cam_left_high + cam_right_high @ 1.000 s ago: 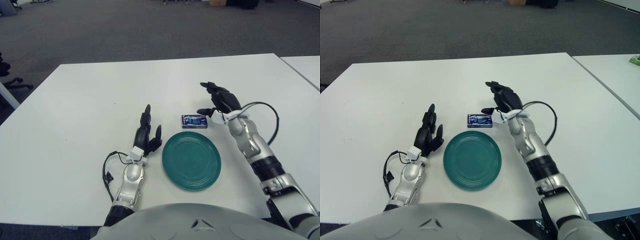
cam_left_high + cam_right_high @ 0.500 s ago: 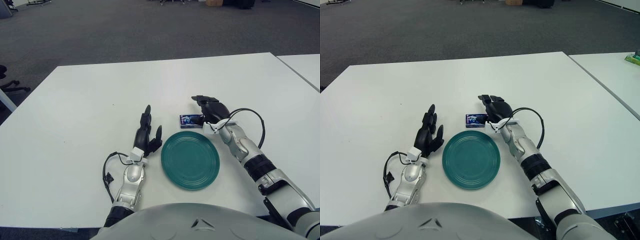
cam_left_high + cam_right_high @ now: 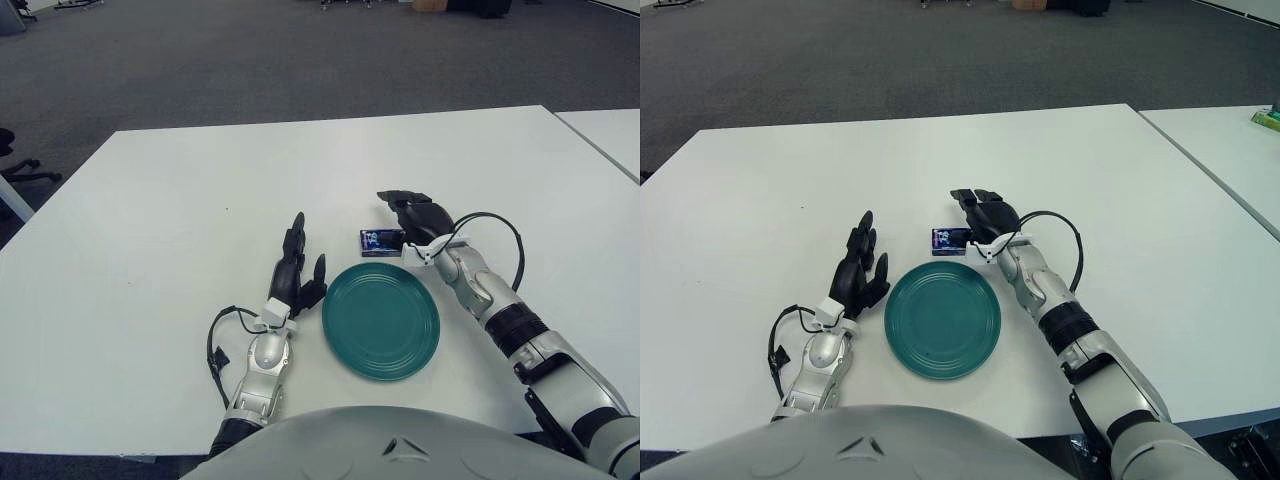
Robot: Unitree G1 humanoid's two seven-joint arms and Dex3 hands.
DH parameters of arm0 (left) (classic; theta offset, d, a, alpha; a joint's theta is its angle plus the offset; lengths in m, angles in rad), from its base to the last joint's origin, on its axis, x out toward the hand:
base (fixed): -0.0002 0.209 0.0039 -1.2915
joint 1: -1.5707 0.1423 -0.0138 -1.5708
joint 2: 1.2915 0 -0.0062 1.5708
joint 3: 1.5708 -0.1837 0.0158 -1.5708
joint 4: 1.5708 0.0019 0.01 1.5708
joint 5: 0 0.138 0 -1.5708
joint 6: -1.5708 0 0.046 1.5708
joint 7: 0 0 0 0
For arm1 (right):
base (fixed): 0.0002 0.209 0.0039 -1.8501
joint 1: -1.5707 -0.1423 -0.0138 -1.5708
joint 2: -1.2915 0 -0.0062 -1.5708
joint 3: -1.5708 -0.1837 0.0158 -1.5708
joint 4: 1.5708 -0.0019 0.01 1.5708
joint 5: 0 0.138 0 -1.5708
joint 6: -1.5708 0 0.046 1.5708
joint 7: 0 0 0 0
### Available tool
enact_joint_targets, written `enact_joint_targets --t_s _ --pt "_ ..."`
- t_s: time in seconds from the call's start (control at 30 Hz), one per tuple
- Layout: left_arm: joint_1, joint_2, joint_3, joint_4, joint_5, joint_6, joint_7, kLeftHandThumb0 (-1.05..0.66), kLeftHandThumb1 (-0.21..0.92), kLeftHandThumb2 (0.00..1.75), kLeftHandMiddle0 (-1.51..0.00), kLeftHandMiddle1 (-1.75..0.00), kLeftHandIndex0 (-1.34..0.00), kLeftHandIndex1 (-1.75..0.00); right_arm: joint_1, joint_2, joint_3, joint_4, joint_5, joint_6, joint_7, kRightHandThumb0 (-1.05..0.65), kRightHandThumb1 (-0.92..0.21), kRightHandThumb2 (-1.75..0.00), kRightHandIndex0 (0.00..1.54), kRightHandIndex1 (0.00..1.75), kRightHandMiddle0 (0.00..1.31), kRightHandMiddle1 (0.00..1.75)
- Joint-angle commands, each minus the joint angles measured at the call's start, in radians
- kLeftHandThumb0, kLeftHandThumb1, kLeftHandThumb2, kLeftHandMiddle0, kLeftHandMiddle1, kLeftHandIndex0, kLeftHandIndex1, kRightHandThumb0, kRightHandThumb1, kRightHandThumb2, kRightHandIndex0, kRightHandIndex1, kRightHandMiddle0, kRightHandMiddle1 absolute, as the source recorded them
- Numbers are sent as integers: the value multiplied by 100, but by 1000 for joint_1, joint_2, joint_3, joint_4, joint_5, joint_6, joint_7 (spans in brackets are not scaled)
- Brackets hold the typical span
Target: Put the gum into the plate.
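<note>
White table [image 3: 150,250], right hand [image 3: 415,218] fingers spread over gum pack [image 3: 380,240], not gripping, teal plate [image 3: 380,320] just below, left hand [image 3: 295,272] open beside plate.

We find no text, brand, number or sign that we can read anywhere in either view. The gum pack [image 3: 381,241] carries a blue and white print on its top face, but we cannot make out any letters on it. The plate [image 3: 381,320] and the white surface [image 3: 150,230] bear no markings that we can see.
</note>
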Motion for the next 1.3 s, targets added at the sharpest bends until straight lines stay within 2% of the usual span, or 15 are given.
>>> enact_joint_targets --t_s 0.0,0.27,0.53,1.27 --pt "33 -2 -3 18 -2 34 -8 -84 92 77 -9 0 0 -18 50 -9 32 22 -9 12 50 -69 -90 -17 20 1 0 34" --pt "37 -2 -6 11 -8 38 -13 -85 92 78 -9 0 0 -17 65 -20 32 14 -7 4 48 -68 -91 -18 20 0 0 35" --pt "35 -4 -6 10 -16 39 -17 -83 92 75 -9 0 0 -18 96 -70 9 -99 -2 -4 85 -71 -92 -18 20 0 0 36" --pt "29 -8 -3 13 -31 55 -21 -83 92 74 -11 -1 0 -21 159 -97 -35 -260 15 2 158 -71 -92 -22 25 2 0 40"
